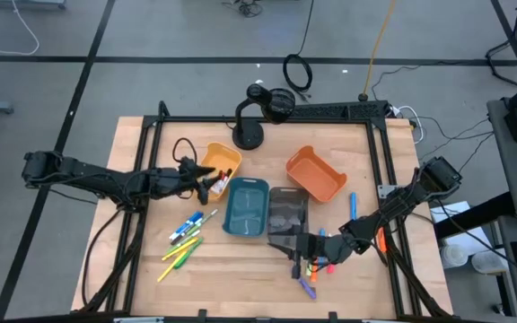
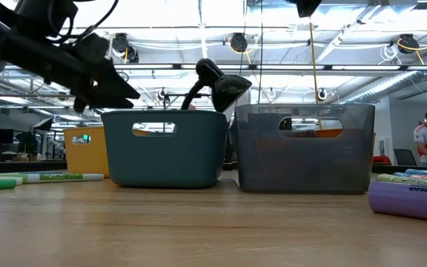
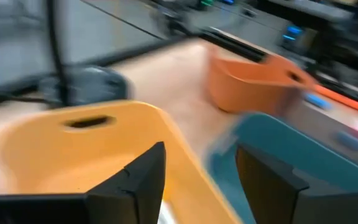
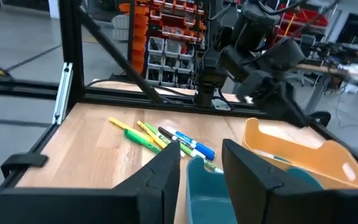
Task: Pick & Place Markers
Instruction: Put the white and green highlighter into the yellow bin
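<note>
Four bins (image 1: 246, 207) sit mid-table, with markers (image 1: 185, 240) lying left of them and more markers (image 1: 317, 269) at their right.

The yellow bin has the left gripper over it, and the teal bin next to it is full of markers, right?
Not quite. In the high view the left gripper is over the yellow bin, but the teal bin beside it looks empty. The markers lie loose on the table.

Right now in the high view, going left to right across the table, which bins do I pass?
Yellow bin → teal bin → dark grey bin → orange bin.
</note>
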### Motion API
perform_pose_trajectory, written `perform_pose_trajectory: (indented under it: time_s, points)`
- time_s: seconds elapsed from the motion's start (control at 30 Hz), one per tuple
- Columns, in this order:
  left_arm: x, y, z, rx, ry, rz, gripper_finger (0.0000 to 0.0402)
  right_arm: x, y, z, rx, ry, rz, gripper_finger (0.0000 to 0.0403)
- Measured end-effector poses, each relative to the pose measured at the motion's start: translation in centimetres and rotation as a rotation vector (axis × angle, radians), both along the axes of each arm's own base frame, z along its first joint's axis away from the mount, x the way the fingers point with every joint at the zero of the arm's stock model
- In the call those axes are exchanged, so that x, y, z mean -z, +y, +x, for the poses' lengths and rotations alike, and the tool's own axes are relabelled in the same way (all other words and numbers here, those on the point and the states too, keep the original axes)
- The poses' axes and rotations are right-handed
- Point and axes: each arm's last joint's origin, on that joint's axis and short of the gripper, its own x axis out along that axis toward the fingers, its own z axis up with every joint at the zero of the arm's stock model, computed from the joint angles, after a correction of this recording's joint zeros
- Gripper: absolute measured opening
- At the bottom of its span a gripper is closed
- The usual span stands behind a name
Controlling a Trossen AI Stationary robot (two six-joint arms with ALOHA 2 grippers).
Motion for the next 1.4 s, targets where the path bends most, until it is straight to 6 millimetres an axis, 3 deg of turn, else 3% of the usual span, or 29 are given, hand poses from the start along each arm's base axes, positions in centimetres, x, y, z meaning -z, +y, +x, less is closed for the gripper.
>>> perform_pose_trajectory:
  time_s: [0.2, 0.33, 0.53, 0.7, 0.87, 0.97, 1.13, 1.4]
  points:
    - [-0.4, -1.3, 0.3, 0.218, -0.023, 0.029, 0.0204, -1.4, 2.5, -0.6, -0.069, 0.024, -0.060, 0.0107]
    - [-1.0, -2.0, 0.4, 0.268, -0.078, 0.063, 0.0204, -3.1, 4.2, -0.9, -0.011, 0.156, -0.058, 0.0106]
    - [-1.1, -2.7, 0.4, 0.307, -0.089, 0.068, 0.0205, -3.7, 5.1, -2.2, 0.165, 0.287, 0.183, 0.0106]
    - [-1.1, -2.8, 0.4, 0.313, -0.083, 0.078, 0.0205, -1.3, 4.3, -3.9, 0.251, 0.495, 0.350, 0.0093]
    - [-1.1, -2.8, 0.4, 0.312, -0.083, 0.093, 0.0205, 0.4, 1.7, -4.9, 0.447, 0.896, 0.624, 0.0081]
    - [-1.1, -2.7, 0.4, 0.298, -0.086, 0.097, 0.0205, 0.8, 0.3, -5.5, 0.575, 1.048, 0.650, 0.0078]
    - [-1.1, -2.6, 0.4, 0.276, -0.083, 0.102, 0.0205, 0.9, -1.3, -5.8, 0.755, 1.101, 0.695, 0.0080]
    - [-0.9, -2.6, 0.3, 0.277, -0.063, 0.101, 0.0205, 1.0, -1.9, -5.5, 0.787, 1.111, 0.737, 0.0084]
